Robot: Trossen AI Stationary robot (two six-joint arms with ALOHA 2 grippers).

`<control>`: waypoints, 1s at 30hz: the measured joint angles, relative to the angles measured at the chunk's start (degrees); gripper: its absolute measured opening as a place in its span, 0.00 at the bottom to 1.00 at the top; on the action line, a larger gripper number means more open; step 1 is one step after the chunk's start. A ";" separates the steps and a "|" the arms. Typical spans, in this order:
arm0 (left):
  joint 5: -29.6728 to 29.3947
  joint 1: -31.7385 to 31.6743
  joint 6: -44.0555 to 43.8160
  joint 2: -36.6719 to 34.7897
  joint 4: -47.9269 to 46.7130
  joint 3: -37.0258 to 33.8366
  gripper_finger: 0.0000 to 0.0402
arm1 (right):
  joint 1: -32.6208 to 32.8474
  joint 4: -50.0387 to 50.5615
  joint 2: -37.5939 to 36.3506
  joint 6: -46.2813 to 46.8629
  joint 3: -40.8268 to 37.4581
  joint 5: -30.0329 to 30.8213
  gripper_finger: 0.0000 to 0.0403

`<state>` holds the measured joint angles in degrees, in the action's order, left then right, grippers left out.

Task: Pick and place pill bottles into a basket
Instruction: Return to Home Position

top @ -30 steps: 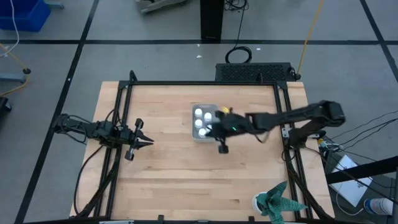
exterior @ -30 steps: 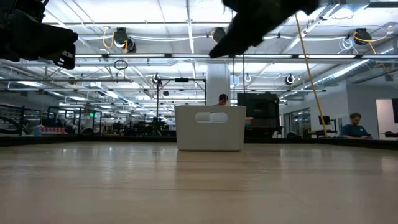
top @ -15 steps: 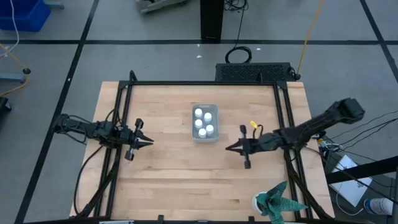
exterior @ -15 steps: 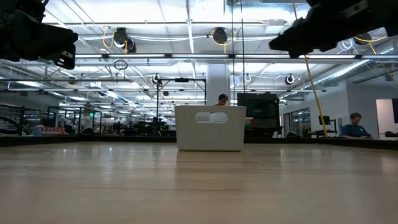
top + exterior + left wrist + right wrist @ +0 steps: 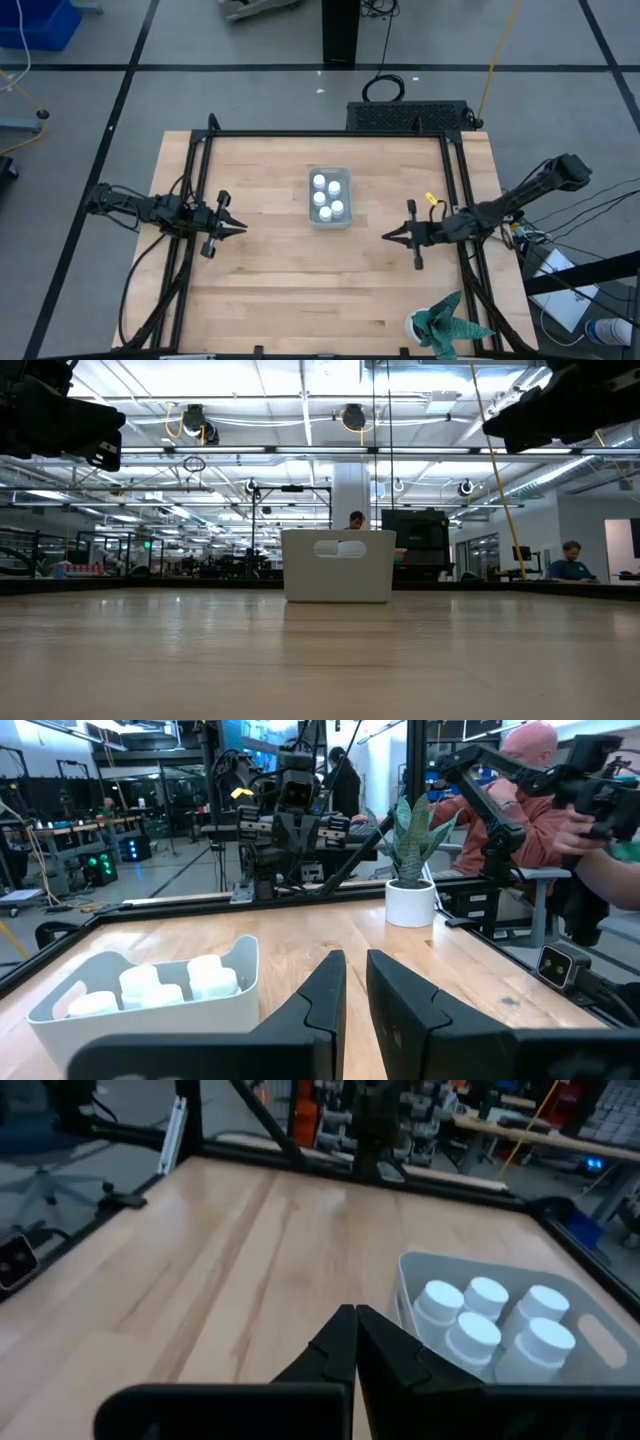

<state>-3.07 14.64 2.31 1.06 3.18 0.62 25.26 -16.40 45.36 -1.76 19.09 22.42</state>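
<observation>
The pill bottles (image 5: 321,198) are seen sitting in the basket (image 5: 344,172), ahead of the empty, pinched-shut right gripper (image 5: 386,237) and a bit off-line, so it's best drawn back high and level, jaws held closed, with the left gripper (image 5: 244,228) parked shut opposite.

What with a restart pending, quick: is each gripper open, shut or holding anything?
Left gripper: shut bar a thin slit, holding nothing.
Right gripper: shut, holding nothing.
</observation>
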 joint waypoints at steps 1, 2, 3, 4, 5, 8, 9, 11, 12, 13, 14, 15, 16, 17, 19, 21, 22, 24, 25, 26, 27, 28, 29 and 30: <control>0.00 0.00 0.01 0.00 0.00 0.00 0.13 | -0.01 -0.04 -1.25 -0.58 -0.59 -0.45 0.00; -0.01 0.00 0.00 0.00 0.00 0.00 0.13 | -0.24 -0.11 -2.38 -1.21 -1.19 -1.60 0.00; 0.00 0.01 0.01 0.01 0.00 0.00 0.13 | -0.57 -0.03 -3.60 -1.88 -1.81 -2.67 0.00; 0.00 0.00 0.00 0.00 0.00 0.00 0.13 | -1.03 0.12 -4.75 -2.52 -2.25 -3.91 0.00; 0.00 0.00 0.01 0.00 0.00 0.00 0.13 | -1.55 0.15 -5.95 -3.30 -2.58 -4.64 0.00; 0.00 0.01 0.01 0.00 0.00 0.00 0.13 | -2.63 0.93 -10.76 -5.02 -2.97 -4.76 0.00; 0.00 0.00 0.01 0.02 0.00 0.00 0.13 | -2.91 2.22 -12.60 -5.35 -3.04 -4.75 0.00; 0.00 0.00 0.00 0.01 0.01 0.00 0.13 | -3.36 5.78 -16.20 -5.42 -3.15 -4.77 0.00; -0.01 0.02 0.01 0.00 0.00 0.00 0.13 | -3.46 7.52 -18.13 -5.48 -3.21 -4.74 0.00; 0.00 0.00 0.00 0.00 0.02 0.00 0.13 | -3.54 9.10 -20.27 -5.91 -3.21 -4.66 0.00; -0.02 0.00 0.01 0.00 0.02 0.00 0.13 | -3.69 10.24 -22.33 -6.48 -3.21 -4.51 0.00; 0.00 0.00 0.01 0.01 0.01 0.00 0.13 | -3.95 11.01 -24.20 -6.83 -3.21 -4.51 0.00; -0.01 0.01 0.01 0.01 0.00 0.00 0.13 | -4.28 11.60 -26.01 -7.16 -3.21 -4.60 0.00; 0.00 0.02 -0.01 0.00 0.01 0.00 0.13 | -4.48 12.20 -27.69 -7.42 -3.21 -4.66 0.00; -0.01 0.00 0.01 0.00 0.01 0.00 0.13 | -4.63 13.84 -30.77 -7.88 -3.21 -4.64 0.00; 0.00 0.00 0.00 0.00 0.00 0.00 0.13 | -4.66 16.59 -33.68 -8.32 -3.21 -4.63 0.00; 0.00 0.00 0.01 0.00 0.02 0.00 0.13 | -4.66 17.77 -34.96 -8.39 -3.21 -4.59 0.00; 0.00 0.00 0.01 0.00 0.02 0.00 0.13 | -4.68 19.83 -37.00 -8.10 -3.21 -4.59 0.00; -0.02 0.00 0.01 0.00 0.02 0.00 0.13 | -4.68 21.21 -37.98 -7.76 -3.21 -4.59 0.00; -0.02 0.01 0.01 0.00 0.01 0.00 0.13 | -4.68 23.08 -38.89 -7.09 -3.19 -4.55 0.00; -0.02 0.00 -0.01 0.00 0.00 0.00 0.13 | -4.68 25.03 -39.85 -6.40 -3.19 -4.38 0.00; -0.02 0.01 0.01 0.00 0.01 0.00 0.13 | -4.69 26.35 -40.75 -5.58 -3.33 -4.24 0.00; -0.02 0.00 0.00 0.02 0.00 0.00 0.13 | -4.70 25.93 -41.55 -5.13 -3.96 -4.25 0.00; -0.02 0.00 0.00 0.00 0.00 0.00 0.13 | -4.70 24.79 -42.29 -4.87 -4.91 -4.57 0.00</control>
<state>-3.09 14.64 2.31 1.06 3.18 0.62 20.56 8.39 3.06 -6.64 14.17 17.85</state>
